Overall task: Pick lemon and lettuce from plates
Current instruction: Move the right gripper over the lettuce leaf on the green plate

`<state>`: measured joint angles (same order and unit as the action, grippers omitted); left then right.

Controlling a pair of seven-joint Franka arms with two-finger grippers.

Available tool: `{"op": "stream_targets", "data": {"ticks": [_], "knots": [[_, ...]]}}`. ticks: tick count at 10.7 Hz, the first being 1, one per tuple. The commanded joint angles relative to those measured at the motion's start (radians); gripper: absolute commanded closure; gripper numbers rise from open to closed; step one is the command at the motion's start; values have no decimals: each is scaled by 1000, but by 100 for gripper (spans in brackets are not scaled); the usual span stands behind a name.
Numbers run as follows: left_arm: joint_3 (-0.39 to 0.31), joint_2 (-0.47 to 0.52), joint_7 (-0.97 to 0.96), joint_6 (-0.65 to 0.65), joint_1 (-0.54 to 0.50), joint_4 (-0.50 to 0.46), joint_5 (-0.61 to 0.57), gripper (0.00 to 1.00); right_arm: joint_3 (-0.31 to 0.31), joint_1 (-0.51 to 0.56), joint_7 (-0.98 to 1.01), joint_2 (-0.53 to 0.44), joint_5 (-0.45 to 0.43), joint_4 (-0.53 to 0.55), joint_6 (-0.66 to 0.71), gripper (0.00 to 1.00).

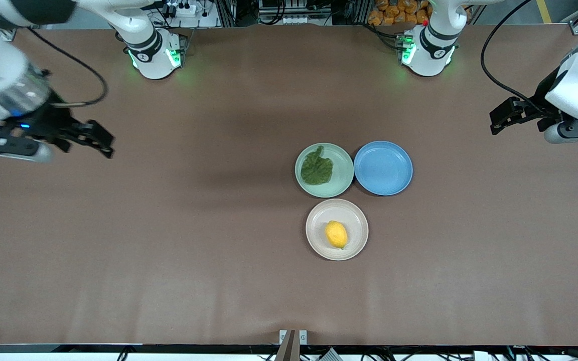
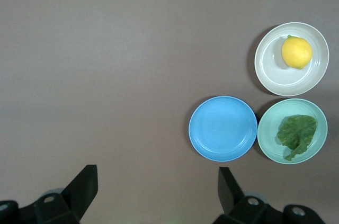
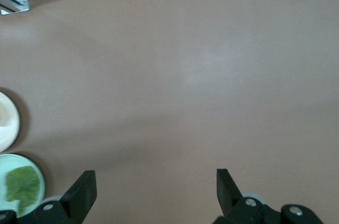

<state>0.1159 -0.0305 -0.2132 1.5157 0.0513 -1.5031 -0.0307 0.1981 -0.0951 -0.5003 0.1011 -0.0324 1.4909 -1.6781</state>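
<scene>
Plates sit mid-table, well apart from both grippers. Right wrist view cuts off the cream plate [image 3: 6,127] (its lemon unseen) and part of the mint plate [image 3: 29,166]; left wrist view shows everything: lemon [image 2: 296,52], lettuce [image 2: 296,134], blue plate [image 2: 223,128]. Left gripper [image 1: 500,119] hangs over bare table at its arm's end, fingers spread. Right gripper [image 1: 99,141] likewise, spread, at its own end.
</scene>
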Motion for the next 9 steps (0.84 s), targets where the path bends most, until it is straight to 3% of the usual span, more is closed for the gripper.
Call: {"op": "stream_targets", "data": {"ticks": [1,5,9], "knots": [[-4,-2,31,-12,2,7,23,0,73,-35,-205,55,-27,-1,-47,0],[-4,-2,31,-12,4,7,23,0,127,-113,-429,152,-113,-7,-113,0],[-4,-8,31,-12,5,7,23,0,135,-153,-489,203,-147,-11,-124,0]]}}
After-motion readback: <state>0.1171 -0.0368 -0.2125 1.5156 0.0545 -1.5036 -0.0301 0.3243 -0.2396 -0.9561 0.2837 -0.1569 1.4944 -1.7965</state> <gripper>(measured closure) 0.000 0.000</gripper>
